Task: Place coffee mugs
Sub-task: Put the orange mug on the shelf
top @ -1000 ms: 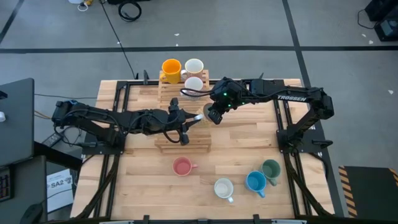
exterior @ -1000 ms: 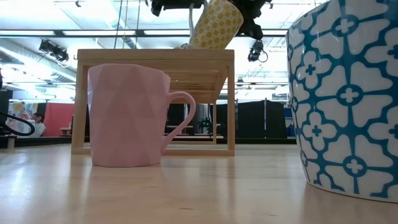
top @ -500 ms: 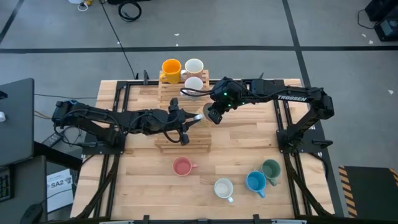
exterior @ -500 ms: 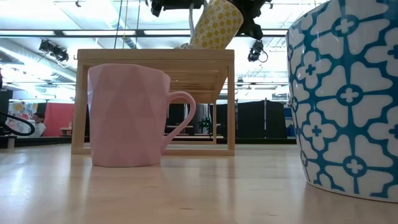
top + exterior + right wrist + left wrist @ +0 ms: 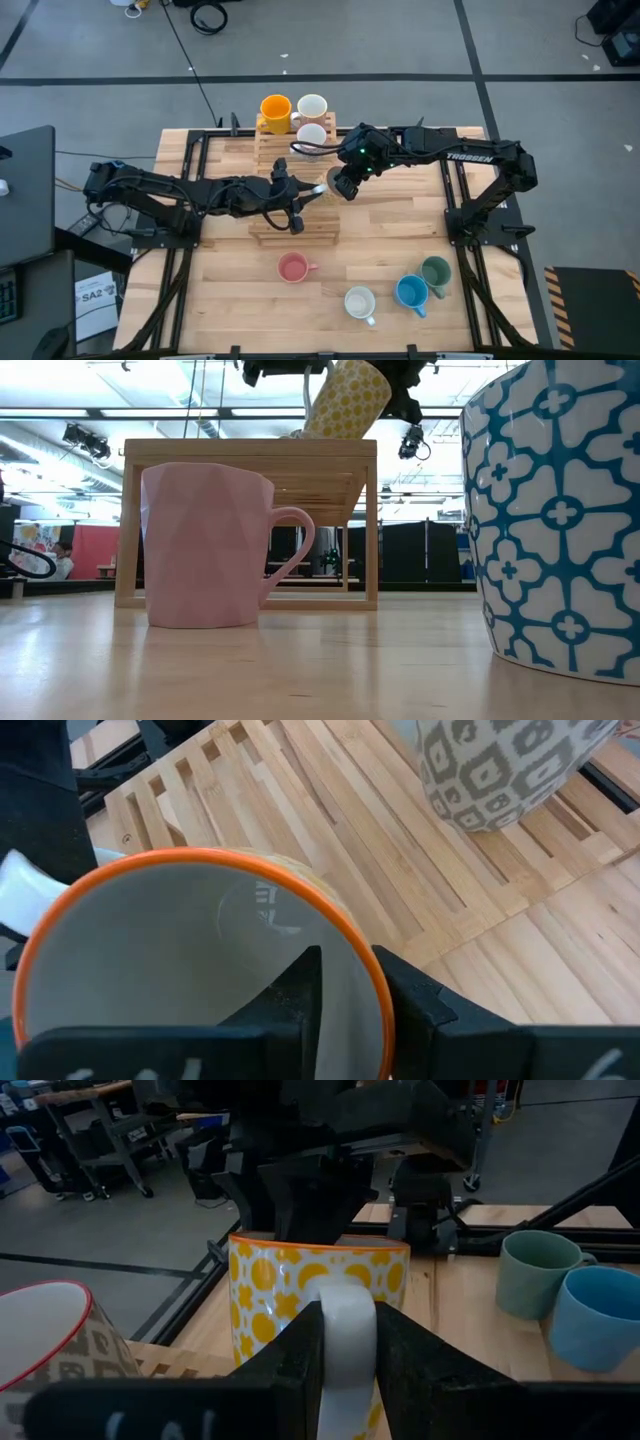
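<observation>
Handover over the wooden rack [image 5: 292, 222], near the middle of the table [image 5: 390, 260]. Both my grippers are on one yellow-patterned mug [image 5: 346, 400] with an orange rim. My left gripper [image 5: 345, 1355] is clamped on its white handle, fingers [image 5: 290, 1370] pressed to either side. My right gripper [image 5: 345, 995] is opening around the rim, one finger inside the cup, one outside.

Mug is tilted in the low view, held just above the rack's top slats, not resting on them as far as I can tell. Its mouth faces my right wrist; its handle points back toward my left arm. The mug's axis is nearer upright, tipped toward the right arm.

Judgement: one gripper must let go before the other can set it down. Right arm is nearer the far edge, where an orange mug [image 5: 275, 108] and two white mugs [image 5: 312, 106] stand.

Waiting near the front edge: pink mug [image 5: 292, 267], white mug [image 5: 359, 302], blue mug [image 5: 411, 292], green mug [image 5: 436, 271].
</observation>
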`<move>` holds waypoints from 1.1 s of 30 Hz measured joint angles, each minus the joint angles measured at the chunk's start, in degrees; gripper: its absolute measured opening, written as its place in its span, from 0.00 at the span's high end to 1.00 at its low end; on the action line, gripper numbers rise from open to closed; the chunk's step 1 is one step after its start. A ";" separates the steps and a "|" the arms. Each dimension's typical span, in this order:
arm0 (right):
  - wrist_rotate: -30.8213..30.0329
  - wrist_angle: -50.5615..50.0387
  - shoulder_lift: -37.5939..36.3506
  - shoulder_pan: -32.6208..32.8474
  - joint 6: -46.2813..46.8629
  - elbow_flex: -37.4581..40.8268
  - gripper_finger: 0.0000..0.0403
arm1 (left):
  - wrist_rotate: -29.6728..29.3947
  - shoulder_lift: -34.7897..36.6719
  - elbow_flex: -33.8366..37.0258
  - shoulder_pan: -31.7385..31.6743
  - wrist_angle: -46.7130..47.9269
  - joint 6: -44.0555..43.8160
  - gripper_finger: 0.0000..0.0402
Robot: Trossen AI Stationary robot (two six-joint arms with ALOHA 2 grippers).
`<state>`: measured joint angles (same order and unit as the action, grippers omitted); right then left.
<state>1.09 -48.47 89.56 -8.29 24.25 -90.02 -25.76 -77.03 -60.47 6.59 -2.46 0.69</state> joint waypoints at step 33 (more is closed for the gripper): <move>6.29 -1.18 -4.33 -4.75 -0.46 0.00 0.64 | -0.45 0.00 0.00 -0.01 -0.04 -0.04 0.81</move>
<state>7.38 -49.64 85.23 -13.04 23.79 -90.02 -26.21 -77.03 -60.47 6.58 -2.50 0.64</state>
